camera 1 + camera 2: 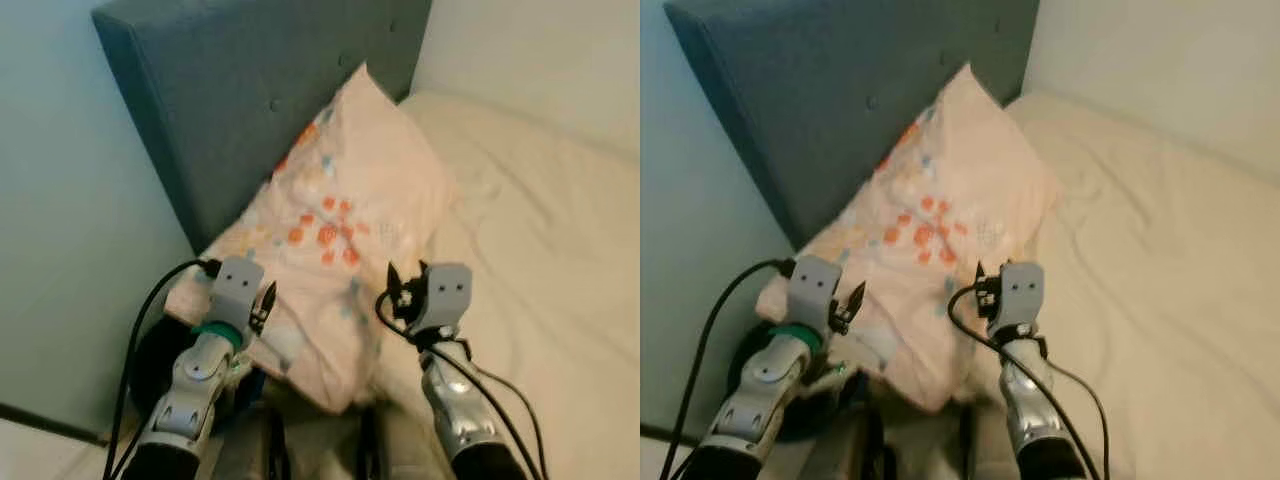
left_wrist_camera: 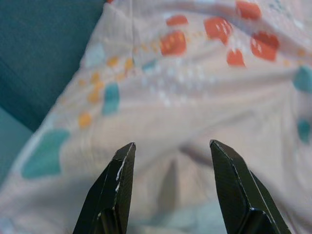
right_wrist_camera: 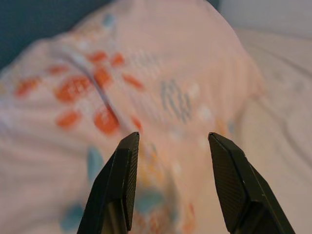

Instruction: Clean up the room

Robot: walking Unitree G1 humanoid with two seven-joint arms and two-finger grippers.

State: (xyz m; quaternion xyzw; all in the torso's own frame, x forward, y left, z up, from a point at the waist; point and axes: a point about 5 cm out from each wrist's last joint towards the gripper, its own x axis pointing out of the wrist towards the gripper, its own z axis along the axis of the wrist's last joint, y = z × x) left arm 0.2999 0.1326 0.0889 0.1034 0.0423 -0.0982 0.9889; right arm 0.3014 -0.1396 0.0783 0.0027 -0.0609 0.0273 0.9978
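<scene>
Both sets of jaws are held apart with nothing between them. The left gripper (image 2: 168,161) is seen low in the left part of the head view, its fingertips over the near left corner of the pillow (image 1: 335,235); the right gripper (image 3: 170,156) is placed lower centre, at the pillow's near right edge. In both wrist views patterned cloth is seen beyond the open fingers, with no contact shown.

The pillow, pale with orange and teal spots, is spread across the middle of the frame, its far corner leaned against the headboard (image 1: 250,90) at upper left, its near end hung slightly over the mattress corner. The step in hand is judged to be an approach to the pillow for straightening. For the next move, both grippers would likely need to be brought down onto the near corners and closed on the soft cloth, which can be expected to bunch.

A cream sheet (image 1: 545,230), lightly creased, is spread over the right half. A pale wall (image 1: 70,200) is seen at left.
</scene>
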